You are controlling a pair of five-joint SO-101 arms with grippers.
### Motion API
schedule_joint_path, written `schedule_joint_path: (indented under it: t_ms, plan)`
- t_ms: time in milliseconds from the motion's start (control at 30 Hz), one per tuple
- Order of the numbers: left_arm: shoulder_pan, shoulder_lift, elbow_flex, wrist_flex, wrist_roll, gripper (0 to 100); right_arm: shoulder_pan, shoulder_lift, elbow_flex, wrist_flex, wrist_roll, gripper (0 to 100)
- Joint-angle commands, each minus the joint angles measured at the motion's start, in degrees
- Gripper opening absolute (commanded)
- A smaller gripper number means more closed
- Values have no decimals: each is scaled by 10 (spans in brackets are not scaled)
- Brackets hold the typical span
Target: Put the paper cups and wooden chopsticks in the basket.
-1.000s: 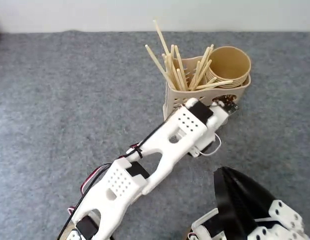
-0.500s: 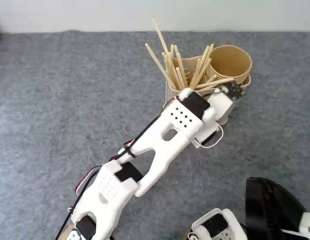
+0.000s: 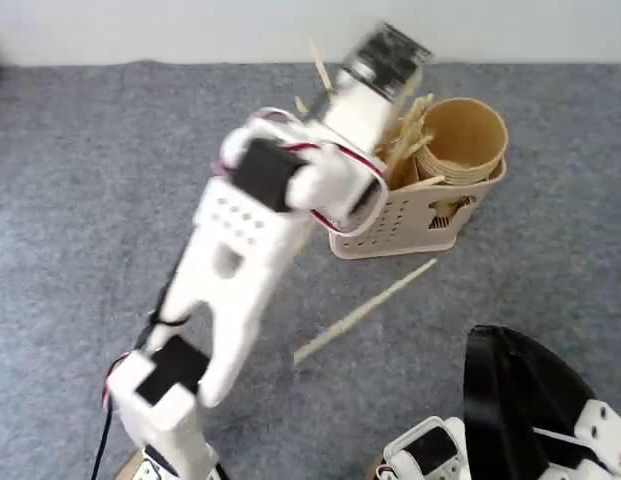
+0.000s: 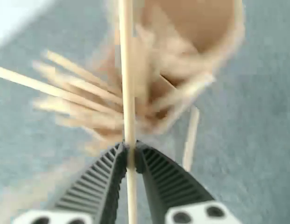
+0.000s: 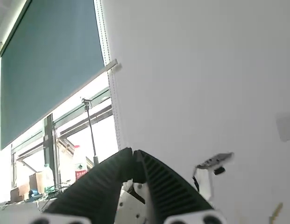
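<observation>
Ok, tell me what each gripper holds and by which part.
Left gripper pinches one chopstick at its fingertips, along the shaft, most of it jutting beyond. Right gripper holds nothing.

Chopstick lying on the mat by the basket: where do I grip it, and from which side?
Grip the loose chopstick near its middle, coming straight down from above, fingers across its length. It lies flat and diagonal on the mat, one end near the basket, so the middle probably has most room.

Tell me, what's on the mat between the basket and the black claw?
One loose chopstick lies near the basket; otherwise bare mat, seen in the high view.
</observation>
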State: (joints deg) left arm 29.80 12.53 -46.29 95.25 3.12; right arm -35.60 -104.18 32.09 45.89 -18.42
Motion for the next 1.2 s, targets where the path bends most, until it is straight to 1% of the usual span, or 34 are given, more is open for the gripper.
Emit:
schedule_joint_path:
  t_ms: [0,100,300,400,500,733,833,1000,1167]
  plan:
    - [-35,-80,-28,-34,-5,12,0,2,4,43,8,9]
    - [-47,-115,-28,-53,-4,12,0,1,22,66,8,9]
    - [-47,-163,-27,-111,2,12,0,1,95,67,8,9]
    - [-47,-177,-27,-152,59,12,0,1,111,67,9,9]
    - [-48,-178,-24,-211,116,12,0,1,115,72,9,9]
    - [-51,-142,-6,-338,206,12,0,1,111,106,9,9]
    - [-61,-119,22,-390,231,12,0,1,98,122,11,9]
    - [-75,-86,91,-469,276,11,0,1,33,179,11,9]
    - [-88,-64,189,-567,289,10,0,1,7,211,16,9]
